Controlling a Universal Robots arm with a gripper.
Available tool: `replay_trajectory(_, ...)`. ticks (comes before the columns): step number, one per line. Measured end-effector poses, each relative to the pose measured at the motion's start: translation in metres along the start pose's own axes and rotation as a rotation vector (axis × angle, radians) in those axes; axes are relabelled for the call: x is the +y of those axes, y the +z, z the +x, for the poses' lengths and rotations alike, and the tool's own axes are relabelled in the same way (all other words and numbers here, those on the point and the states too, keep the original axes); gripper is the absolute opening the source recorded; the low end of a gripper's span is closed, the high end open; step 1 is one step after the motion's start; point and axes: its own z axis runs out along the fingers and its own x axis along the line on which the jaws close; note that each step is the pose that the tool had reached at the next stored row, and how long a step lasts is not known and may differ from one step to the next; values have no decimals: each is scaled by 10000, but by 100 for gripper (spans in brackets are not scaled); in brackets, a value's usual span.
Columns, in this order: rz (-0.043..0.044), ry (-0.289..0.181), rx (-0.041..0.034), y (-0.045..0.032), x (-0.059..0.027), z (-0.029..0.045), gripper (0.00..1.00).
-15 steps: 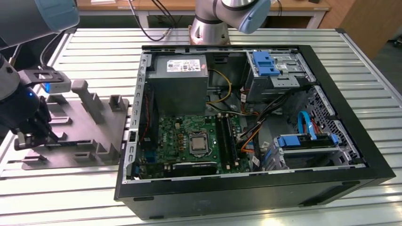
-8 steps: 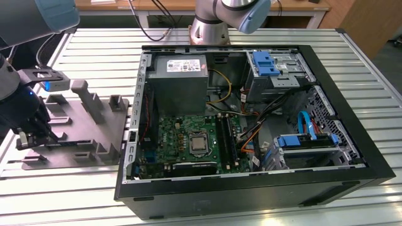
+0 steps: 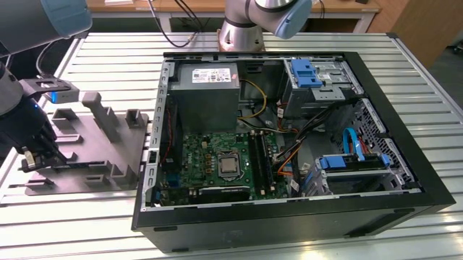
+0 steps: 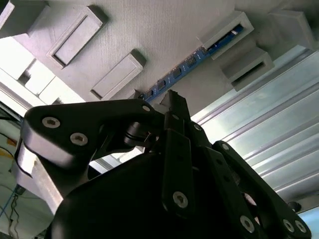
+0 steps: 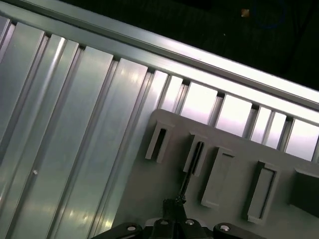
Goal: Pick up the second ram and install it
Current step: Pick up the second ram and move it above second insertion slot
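Gripper (image 3: 30, 158) pointed down over grey fixture (image 3: 108, 135), tip set close to second ram (image 4: 185, 63), jaws shut.

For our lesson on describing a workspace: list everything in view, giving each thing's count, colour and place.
table: one, silver, slatted, under everything.
computer case: one, black, open, on the exterior view's right.
motherboard: one, green, inside the case.
power supply: one, grey, inside the case, beside the motherboard.
drive brackets: two, blue, inside the case.
cables: several, mixed colours, inside the case.
fixture: one, grey, on the exterior view's left.
second ram: one, dark with blue, held in the fixture's slots.
arm: one, grey with blue caps.
claw: one, black, over the fixture, by the ram's end.
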Motion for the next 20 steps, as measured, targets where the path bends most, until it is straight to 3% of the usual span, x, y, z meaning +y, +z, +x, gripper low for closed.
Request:
replay_trajectory(5, 24, 112, -63, 16, 2, -1, 11)
replay_trajectory(20, 112, 2487, -169, 95, -1, 2, 11)
